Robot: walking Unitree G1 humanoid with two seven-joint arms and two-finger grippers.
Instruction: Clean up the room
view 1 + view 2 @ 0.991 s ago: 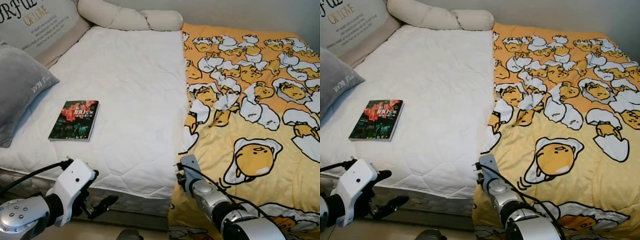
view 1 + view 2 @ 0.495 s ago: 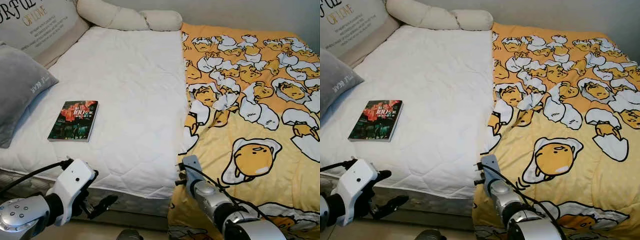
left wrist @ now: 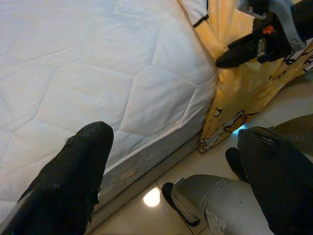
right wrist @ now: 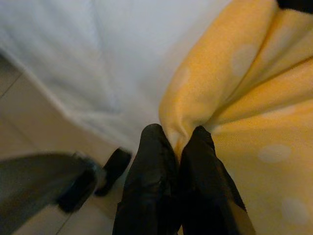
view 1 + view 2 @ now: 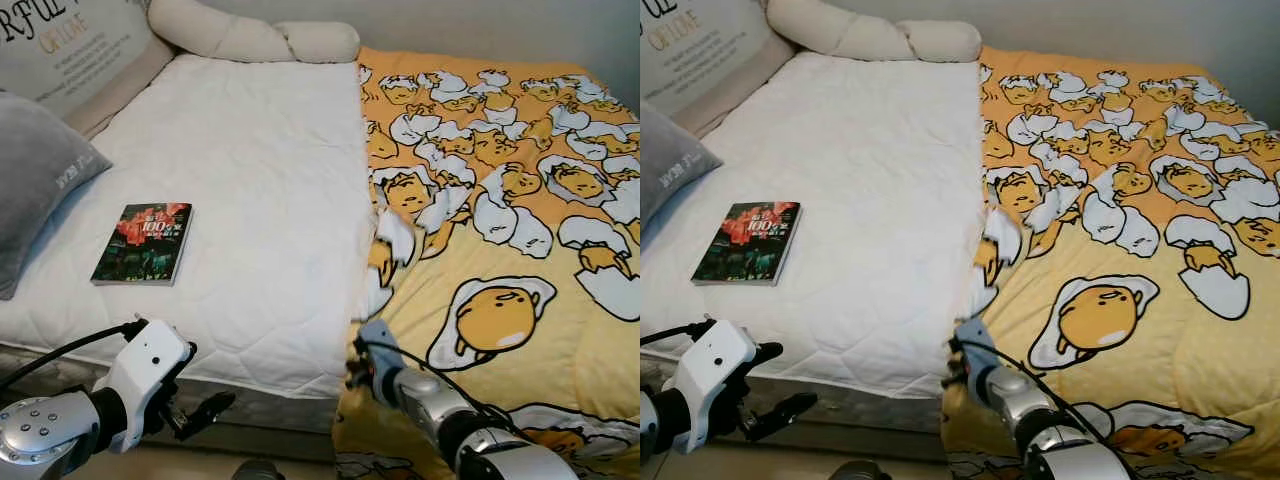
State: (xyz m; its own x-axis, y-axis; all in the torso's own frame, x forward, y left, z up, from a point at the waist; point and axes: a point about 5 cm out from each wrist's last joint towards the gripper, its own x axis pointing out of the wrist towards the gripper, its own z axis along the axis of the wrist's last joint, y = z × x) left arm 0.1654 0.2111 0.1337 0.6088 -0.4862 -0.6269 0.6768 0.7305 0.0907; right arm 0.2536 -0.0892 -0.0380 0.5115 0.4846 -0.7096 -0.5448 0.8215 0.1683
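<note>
Right claw pinching the blanket at the bed's near edge.

My right claw (image 4: pixel 178 147) is clamped on a fold of the yellow blanket (image 5: pixel 500 250), which covers only the bed's right half; I judge the spreading barely begun. The white mattress (image 5: pixel 250 180) lies bare on the left, with a book (image 5: pixel 143 243) near its left edge (that needs clearing too, I think). My left claw (image 3: pixel 171 161) hangs spread apart, holding nothing, above the near edge over the tiled floor (image 3: pixel 161 196). Pillows (image 5: pixel 250 38) sit at the far edge.

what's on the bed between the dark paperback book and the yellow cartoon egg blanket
Nothing: in the left eye view, bare white quilted mattress separates the dark paperback book from the yellow cartoon-egg blanket.
</note>
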